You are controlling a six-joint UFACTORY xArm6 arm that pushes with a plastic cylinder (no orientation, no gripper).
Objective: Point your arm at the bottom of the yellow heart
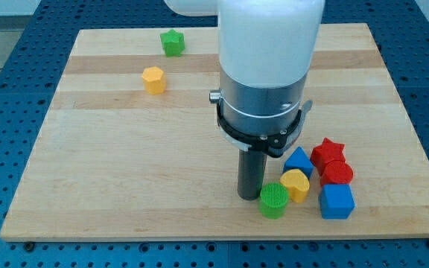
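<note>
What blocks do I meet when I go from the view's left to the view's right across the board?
Yellow hexagon → green star → my tip → green cylinder → yellow heart → blue cube. The blue triangle, red star and the other red block overlap these in order, so I leave them out.

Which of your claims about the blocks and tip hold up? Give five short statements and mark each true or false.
1. My tip stands just left of the green cylinder. True.
2. The yellow heart sits alone at the view's top. False: it lies in the lower-right cluster, beside the green cylinder.
3. A blue cube is the block nearest the view's bottom right. True.
4. The green star-like block touches the yellow hexagonal block. False: they are apart.
5. The red star lies right of the blue triangle. True.
</note>
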